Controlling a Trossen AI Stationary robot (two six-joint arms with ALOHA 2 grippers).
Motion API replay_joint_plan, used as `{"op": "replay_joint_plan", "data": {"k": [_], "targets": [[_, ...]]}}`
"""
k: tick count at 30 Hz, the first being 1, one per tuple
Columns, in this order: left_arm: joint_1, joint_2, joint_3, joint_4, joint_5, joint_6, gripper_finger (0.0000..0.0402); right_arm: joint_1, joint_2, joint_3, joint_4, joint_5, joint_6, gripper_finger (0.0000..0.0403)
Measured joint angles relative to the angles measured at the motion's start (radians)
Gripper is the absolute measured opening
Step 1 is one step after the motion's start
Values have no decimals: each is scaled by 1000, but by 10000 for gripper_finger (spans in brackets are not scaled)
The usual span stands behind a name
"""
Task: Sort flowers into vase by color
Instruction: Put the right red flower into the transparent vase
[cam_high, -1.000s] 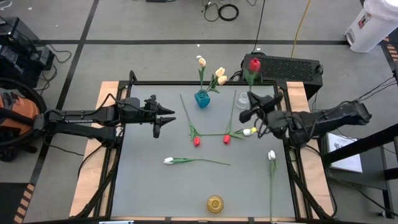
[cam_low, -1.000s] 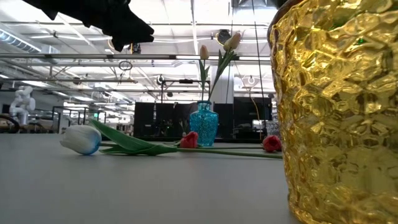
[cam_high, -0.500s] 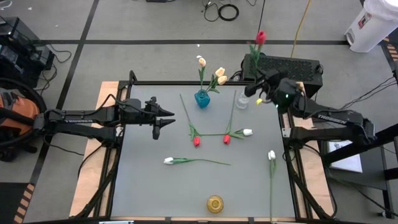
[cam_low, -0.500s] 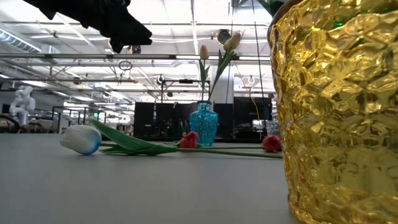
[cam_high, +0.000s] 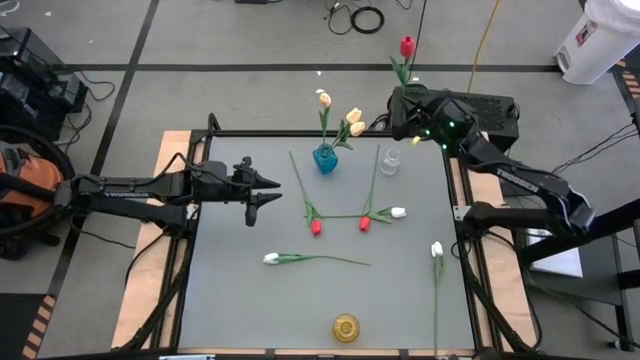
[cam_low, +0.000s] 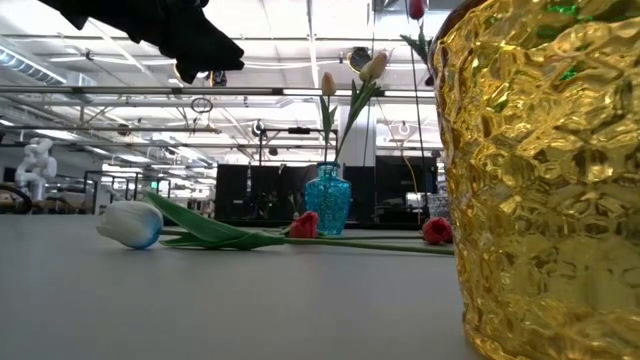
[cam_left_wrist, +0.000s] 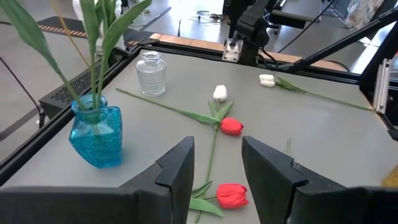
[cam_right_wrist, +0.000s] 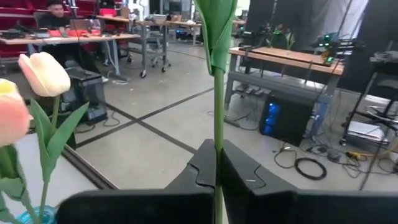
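Note:
My right gripper (cam_high: 404, 102) is at the table's far right corner, shut on a red tulip (cam_high: 407, 46) whose bud stands above it; the bud also shows at the top of the low view (cam_low: 415, 8). Just on the table side of it stands a clear glass vase (cam_high: 389, 160). A blue vase (cam_high: 325, 159) holds cream-yellow tulips (cam_high: 353, 118). Two red tulips (cam_high: 316, 227) (cam_high: 364, 223) and three white ones (cam_high: 398, 212) (cam_high: 271, 258) (cam_high: 437, 249) lie flat on the mat. My left gripper (cam_high: 268, 190) hovers open over the table's left part. My right gripper pinches the red tulip's green stem (cam_right_wrist: 216, 146) between its two fingers, which lie across it. The stem runs upright through the hold, with a leaf and the bud above. The tulip is lifted clear of the table; its lower end is hidden by the gripper.
A gold vase (cam_high: 346, 327) stands at the near edge and fills the right of the low view (cam_low: 540, 180). A black box (cam_high: 470, 106) sits behind the far right corner. The grey mat (cam_high: 240, 290) is bare on its left and near-left parts.
My right gripper has swung from over the table's right side toward the far right corner, carrying the red tulip upright with it; the bud now stands beyond the far edge. It has stayed shut on the stem.

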Motion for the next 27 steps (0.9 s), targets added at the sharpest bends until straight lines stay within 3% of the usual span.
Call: {"op": "replay_joint_plan", "data": {"k": [8,14,20,27], "targets": [[0,0,0,0,-7,0,141,-61,137,0,142,-102,34,0],[0,0,0,0,-7,-1,141,-64,164,-12,182,-130,31,0],[0,1,0,0,-7,-2,141,-64,80,-193,390,-153,91,0],[1,1,0,0,-7,-3,141,-54,-110,-375,465,-185,131,0]]}}
